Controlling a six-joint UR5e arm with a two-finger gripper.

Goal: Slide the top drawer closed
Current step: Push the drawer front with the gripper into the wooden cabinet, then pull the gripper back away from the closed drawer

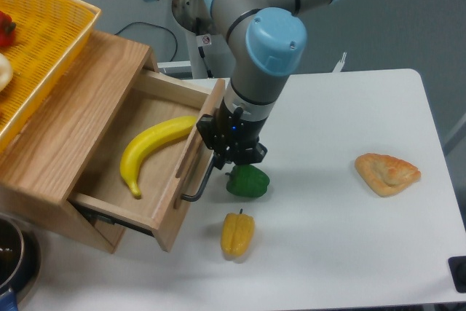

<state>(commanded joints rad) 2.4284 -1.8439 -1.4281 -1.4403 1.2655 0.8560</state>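
At the left of your table, the top drawer stands partly out of its oak cabinet, a banana inside. Its black bar handle runs along the front panel. Just right of that, your gripper presses close; whether its fingers are parted you cannot tell. Push leftward, into the cabinet.

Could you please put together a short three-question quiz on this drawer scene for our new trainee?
1. True or false: the top drawer is fully shut.
2. What lies inside the drawer? A) banana B) pastry C) yellow pepper
3. Which item on the table sits closest to the gripper?

Key:
1. False; it stands partly open.
2. A, the banana.
3. The green pepper, just below the gripper by the black handle.
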